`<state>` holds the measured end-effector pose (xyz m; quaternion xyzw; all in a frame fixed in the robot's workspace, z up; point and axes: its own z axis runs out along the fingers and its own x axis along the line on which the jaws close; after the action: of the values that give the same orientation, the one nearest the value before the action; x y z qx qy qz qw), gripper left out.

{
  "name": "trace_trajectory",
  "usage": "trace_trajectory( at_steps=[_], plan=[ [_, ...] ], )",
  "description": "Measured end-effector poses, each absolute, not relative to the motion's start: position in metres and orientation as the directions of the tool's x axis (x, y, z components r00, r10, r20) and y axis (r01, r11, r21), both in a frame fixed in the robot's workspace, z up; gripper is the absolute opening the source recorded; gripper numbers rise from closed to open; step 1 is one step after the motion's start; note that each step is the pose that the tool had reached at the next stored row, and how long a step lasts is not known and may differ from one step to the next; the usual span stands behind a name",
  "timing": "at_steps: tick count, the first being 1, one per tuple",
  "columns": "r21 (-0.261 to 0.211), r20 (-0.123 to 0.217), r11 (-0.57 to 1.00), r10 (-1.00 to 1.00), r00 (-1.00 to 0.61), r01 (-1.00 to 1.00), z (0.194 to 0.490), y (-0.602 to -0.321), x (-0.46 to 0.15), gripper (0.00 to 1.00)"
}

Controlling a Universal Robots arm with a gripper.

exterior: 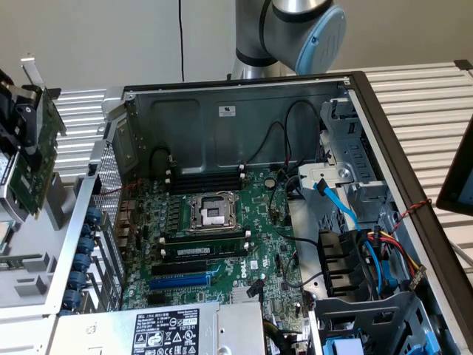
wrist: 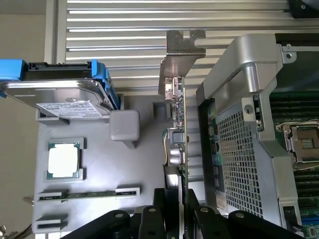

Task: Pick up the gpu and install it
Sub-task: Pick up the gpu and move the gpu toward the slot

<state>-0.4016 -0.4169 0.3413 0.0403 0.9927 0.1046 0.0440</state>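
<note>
- Hanging at the exterior view's left edge, the pincer point(exterior: 26, 140) grips the gpu point(exterior: 38, 159). The green board stands roughly upright and slightly tilted.
- The gpu is outside the open computer case point(exterior: 222, 118), off its perforated side on the exterior view's left and apart from it.
- Inside the case lies the large green motherboard point(exterior: 244, 222), with the bare processor socket point(exterior: 211, 211) near its middle. The power supply point(exterior: 166, 329) sits at the near edge.
- The case rests on a slatted metal surface point(exterior: 421, 96), and the arm's base joint point(exterior: 295, 29) rises behind it.
- Wrist view: the pincer point(wrist: 175, 196) is part closed, one black finger on each face of the gpu point(wrist: 178, 134), seen edge-on. The card's silver bracket point(wrist: 179, 55) is at the end away from the fingers.
- Beyond the card is a grey tray point(wrist: 99, 164) holding a processor chip point(wrist: 63, 160), a RAM stick point(wrist: 89, 194) and a hard drive point(wrist: 65, 97) in blue rails.
- The case's mesh wall point(wrist: 239, 129) stands just beside the card, not touching it.
</note>
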Motion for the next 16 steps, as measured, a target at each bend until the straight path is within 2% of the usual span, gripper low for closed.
trace_trajectory(
  at_steps=[16],
  plan=[
    [0.206, -0.009, 0.975, 0.089, -0.996, 0.086, 0.391, -0.438, -0.371, 0.27]
  ],
)
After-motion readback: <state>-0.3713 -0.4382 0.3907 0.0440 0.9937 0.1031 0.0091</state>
